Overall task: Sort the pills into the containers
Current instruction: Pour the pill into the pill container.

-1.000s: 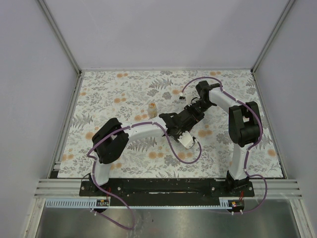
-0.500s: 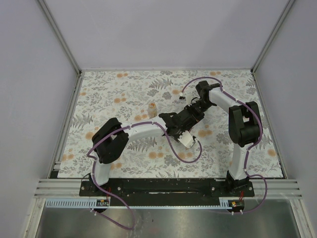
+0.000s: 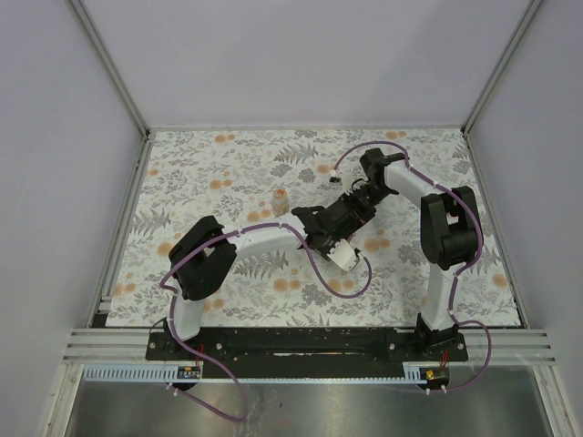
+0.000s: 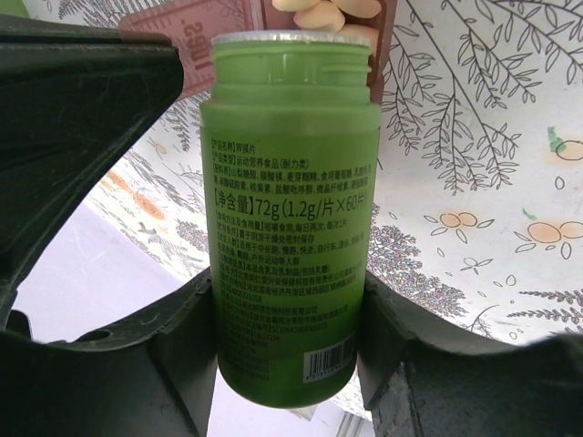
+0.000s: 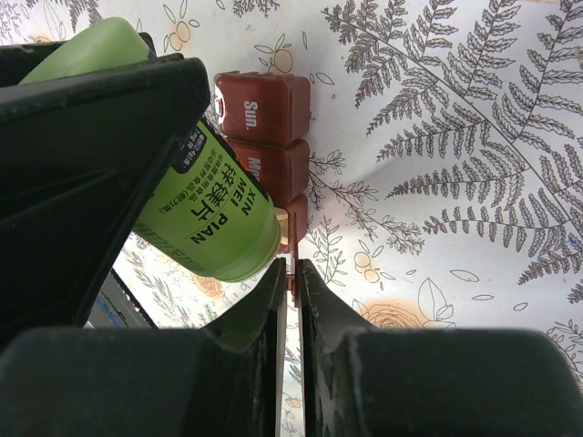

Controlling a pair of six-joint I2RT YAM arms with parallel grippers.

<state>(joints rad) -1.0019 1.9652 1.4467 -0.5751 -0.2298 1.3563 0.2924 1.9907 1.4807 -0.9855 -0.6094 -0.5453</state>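
Observation:
In the left wrist view my left gripper (image 4: 287, 314) is shut on the bright green bottle (image 4: 290, 209). The bottle's open mouth points at the dark-red pill box (image 4: 182, 23). Pale-orange pills (image 4: 321, 13) lie in an open compartment just past the mouth. The right wrist view shows my right gripper (image 5: 291, 273) shut on the thin raised lid (image 5: 293, 228) of the pill box (image 5: 264, 107), with the green bottle (image 5: 205, 214) tilted beside it. From above, both grippers meet at mid-table, the left gripper (image 3: 337, 220) against the right gripper (image 3: 353, 202), hiding the box.
A small pale-and-orange bottle (image 3: 281, 200) stands upright on the flowered cloth (image 3: 228, 164), left of the grippers. Purple cables (image 3: 351, 282) loop over the cloth near the left wrist. Grey walls close in the table on three sides.

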